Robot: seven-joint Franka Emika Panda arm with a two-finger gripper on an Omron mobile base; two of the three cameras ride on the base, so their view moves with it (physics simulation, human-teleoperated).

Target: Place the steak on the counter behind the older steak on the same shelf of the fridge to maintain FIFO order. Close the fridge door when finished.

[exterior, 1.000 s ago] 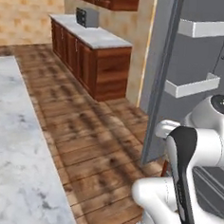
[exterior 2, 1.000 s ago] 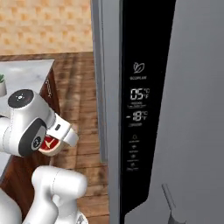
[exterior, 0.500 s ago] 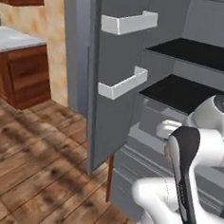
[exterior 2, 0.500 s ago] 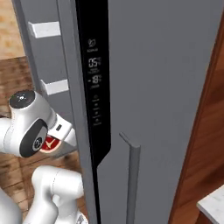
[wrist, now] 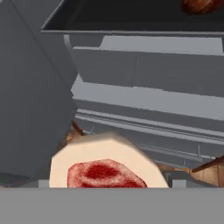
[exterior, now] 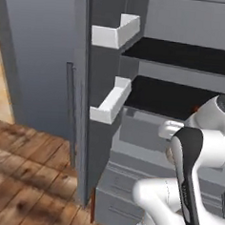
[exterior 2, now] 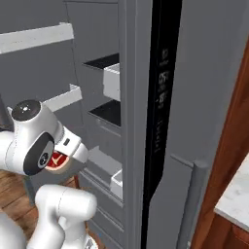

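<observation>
My gripper (exterior 2: 59, 162) is shut on the steak (exterior 2: 54, 160), a bright red puck with a cream rim that sits low in the hand view (wrist: 105, 168), hiding the fingertips. The fridge (exterior: 146, 136) stands open straight ahead. The older steak (wrist: 200, 5), a dark reddish-brown lump, lies on the black shelf (wrist: 131, 17) above and beyond my hand, to the right. That shelf (exterior: 168, 97) is the lower of two black panels in the left base view. A corner of the counter (exterior 2: 237, 194) shows at the lower right.
The open left door (exterior: 93, 108) carries two white bins (exterior: 116, 31) (exterior: 110, 103) close to my left. Grey drawers (wrist: 144, 92) sit under the shelf. The open right door with its display panel (exterior 2: 163, 97) and bar handle (exterior 2: 192, 199) stands to my right. Wooden floor (exterior: 23, 174) lies at the left.
Both base views have swung from the kitchen floor and cabinets to the open fridge interior, so the base has moved. The steak stays held in the gripper.
</observation>
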